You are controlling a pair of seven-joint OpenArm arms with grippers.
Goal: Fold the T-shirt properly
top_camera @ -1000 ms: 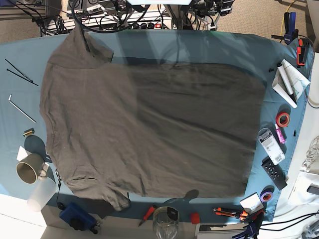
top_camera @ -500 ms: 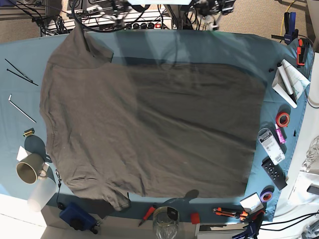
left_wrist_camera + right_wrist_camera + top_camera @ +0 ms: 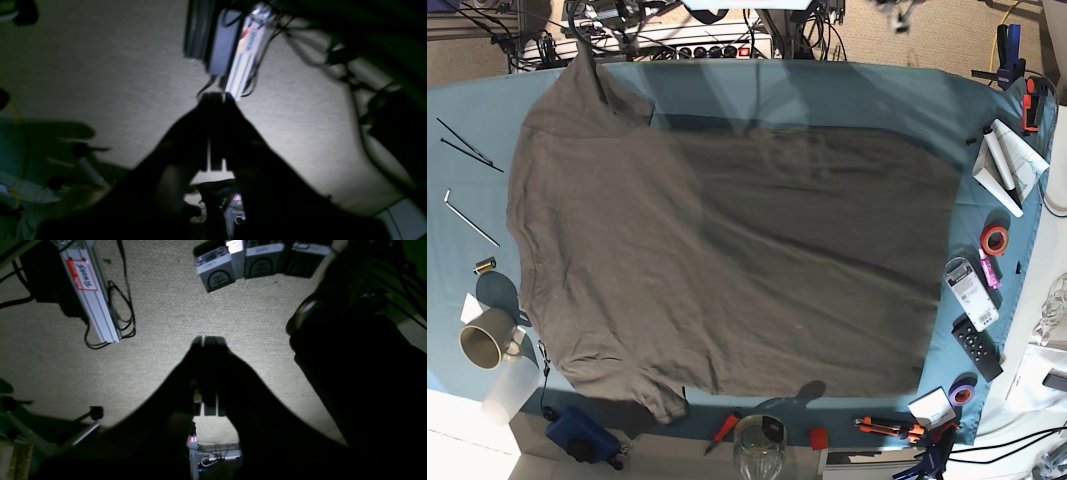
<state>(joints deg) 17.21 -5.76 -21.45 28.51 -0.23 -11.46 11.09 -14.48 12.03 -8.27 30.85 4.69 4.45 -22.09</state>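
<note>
The T-shirt (image 3: 727, 260), dark grey-brown, lies spread flat on the light blue tablecloth (image 3: 827, 85) in the base view, sleeves to the left and hem to the right. No gripper touches it. My left gripper (image 3: 215, 96) is a dark silhouette with its jaws pressed together and nothing between them, hanging over beige carpet. My right gripper (image 3: 204, 339) looks the same: shut, empty, over the carpet behind the table. In the base view only blurred bits of the arms show at the top edge.
A mug (image 3: 485, 338) and a plastic cup (image 3: 512, 390) stand at the left front. Allen keys (image 3: 467, 215) lie left. Tape rolls (image 3: 994, 238), a remote (image 3: 977, 345) and markers (image 3: 1002, 165) line the right side. A screwdriver (image 3: 724, 428) and a glass jar (image 3: 759, 450) sit in front.
The blurred arm parts at the top edge have moved apart, one to the left and one to the right. The T-shirt has not moved.
</note>
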